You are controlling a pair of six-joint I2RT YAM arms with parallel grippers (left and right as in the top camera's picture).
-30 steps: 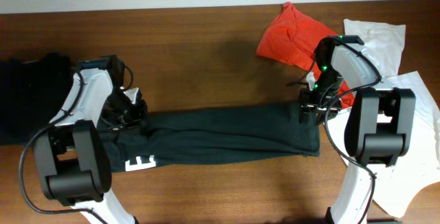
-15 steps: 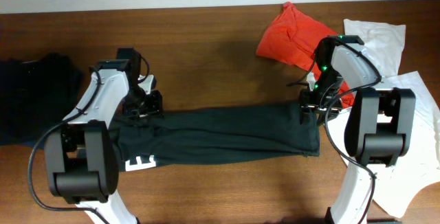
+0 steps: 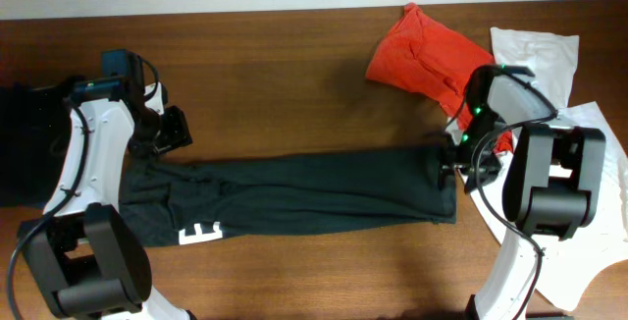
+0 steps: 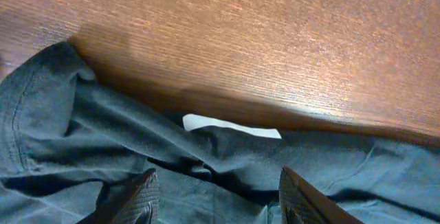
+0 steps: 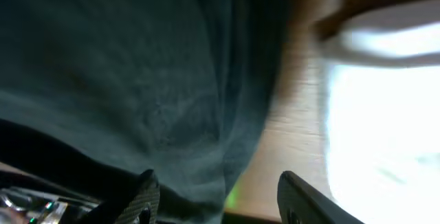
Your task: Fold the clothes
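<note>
The black T-shirt [image 3: 314, 197] lies as a long lengthwise band across the table, with white letters [image 3: 199, 232] at its lower left. My left gripper [image 3: 169, 130] hovers open just above the band's upper left end. In the left wrist view its gripper [image 4: 220, 203] has dark cloth and a white label [image 4: 231, 125] under it and nothing pinched. My right gripper [image 3: 453, 159] stands open at the band's right end. In the right wrist view the shirt's hem [image 5: 240, 141] runs beneath the spread gripper [image 5: 220, 200]. An orange-red shirt [image 3: 417, 53] lies at the back right.
White shirts lie at the right, one behind the right arm [image 3: 538, 53] and one at the table's right edge [image 3: 601, 212]. A pile of dark clothes [image 3: 29, 133] sits at the far left. Bare wood [image 3: 285, 84] stretches behind the black shirt.
My left gripper let go of the shirt's left end, swung right, then drew back to the left and away from the cloth. The right gripper opened wider and shifted slightly right.
</note>
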